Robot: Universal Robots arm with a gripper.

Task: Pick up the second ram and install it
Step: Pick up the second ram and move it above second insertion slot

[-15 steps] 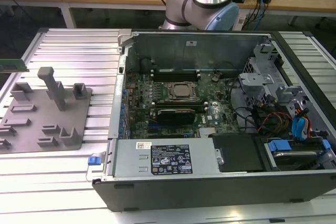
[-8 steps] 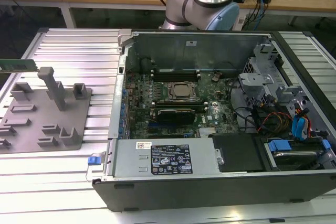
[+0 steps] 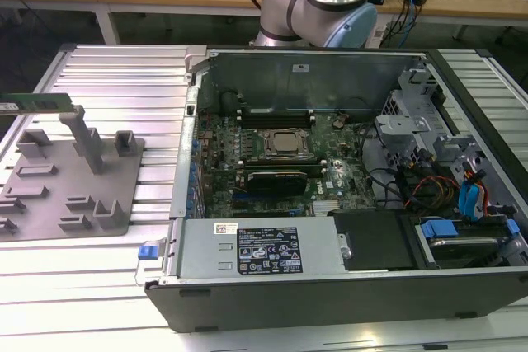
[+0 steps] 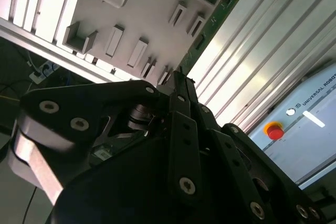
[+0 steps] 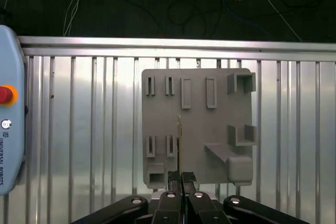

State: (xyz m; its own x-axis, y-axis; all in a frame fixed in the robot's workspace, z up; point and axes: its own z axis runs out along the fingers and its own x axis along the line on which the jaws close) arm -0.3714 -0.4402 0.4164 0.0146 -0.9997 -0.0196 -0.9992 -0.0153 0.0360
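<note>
Air surrounds the second ram point(image 5: 179, 140), held edge-up above the holder tray point(image 5: 199, 129) near its rim; the gripper point(image 5: 181, 178), aimed downward, pinches it near the middle.

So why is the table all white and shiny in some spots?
Exterior view: light glares off the ribbed metal table, whitest at the picture's bottom. Second wrist view: the table glares too, and the gripper holding the second ram looks dark. First wrist view: even light on the table, dark floor beyond.
</note>
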